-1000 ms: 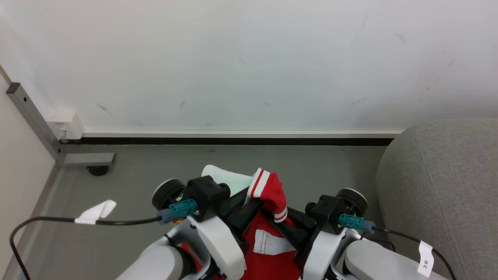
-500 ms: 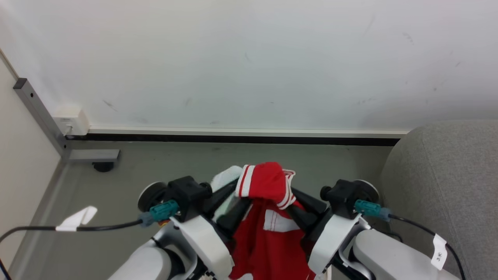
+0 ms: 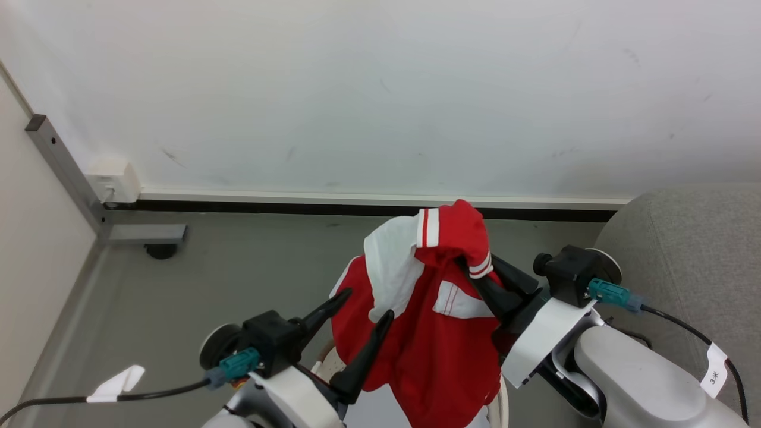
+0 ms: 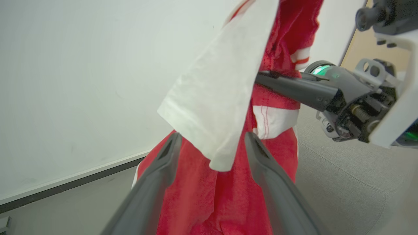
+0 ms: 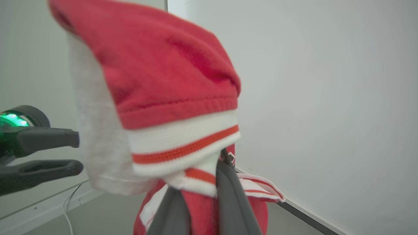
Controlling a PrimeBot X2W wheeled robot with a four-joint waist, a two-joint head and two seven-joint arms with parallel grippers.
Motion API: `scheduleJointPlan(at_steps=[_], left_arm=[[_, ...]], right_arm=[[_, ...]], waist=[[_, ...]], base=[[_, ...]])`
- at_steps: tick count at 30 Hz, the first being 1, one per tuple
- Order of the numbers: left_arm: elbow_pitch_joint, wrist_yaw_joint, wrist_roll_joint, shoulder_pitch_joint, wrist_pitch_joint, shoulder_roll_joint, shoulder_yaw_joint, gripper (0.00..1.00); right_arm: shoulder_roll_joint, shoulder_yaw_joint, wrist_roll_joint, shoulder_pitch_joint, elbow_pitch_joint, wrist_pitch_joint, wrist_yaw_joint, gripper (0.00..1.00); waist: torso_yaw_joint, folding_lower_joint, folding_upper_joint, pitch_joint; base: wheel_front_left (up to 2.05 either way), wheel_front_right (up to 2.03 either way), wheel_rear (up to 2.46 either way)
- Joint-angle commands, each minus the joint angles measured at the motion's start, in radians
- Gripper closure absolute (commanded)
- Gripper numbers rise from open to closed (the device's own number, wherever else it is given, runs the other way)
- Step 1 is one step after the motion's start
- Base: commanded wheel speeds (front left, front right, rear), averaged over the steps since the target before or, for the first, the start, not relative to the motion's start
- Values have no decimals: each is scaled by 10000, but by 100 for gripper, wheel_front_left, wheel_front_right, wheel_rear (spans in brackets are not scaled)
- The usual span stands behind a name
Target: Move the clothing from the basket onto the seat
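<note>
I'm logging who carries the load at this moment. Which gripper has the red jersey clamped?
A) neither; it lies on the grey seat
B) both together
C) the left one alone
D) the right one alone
D: the right gripper has its fingers closed on the jersey and holds it up, while the left gripper has its fingers spread apart, not closed on the cloth.

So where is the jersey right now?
Head view, centre: the jersey hangs from the right gripper, jaws shut on it, beside the open left gripper, with the seat at its right.
</note>
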Motion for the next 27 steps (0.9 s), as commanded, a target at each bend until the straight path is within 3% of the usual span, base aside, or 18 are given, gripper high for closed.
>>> scheduleJointPlan(at_steps=[1,8,20,27], left_arm=[[33,31,139,88,-80,-4,25,0],[163,20,113,18,-258,-127,-67,0],[81,15,177,-9,-457,-372,-364,0],[-14,-53,234,-209,-533,-574,-577,0]], right_arm=[[-54,-59,-106,-21,-60,-75,-21,100],[-344,-477,-141,0,-210,-76,-21,100],[-1087,-1394,-335,385,-921,-75,-21,100],[-1580,-2156,-787,730,-1368,-14,-21,100]], waist=[[-47,0,-1,5],[-598,0,-1,79],[-2475,0,-1,514],[-3188,0,-1,907]], base=[[0,0,0],[0,0,0],[0,0,0],[0,0,0]])
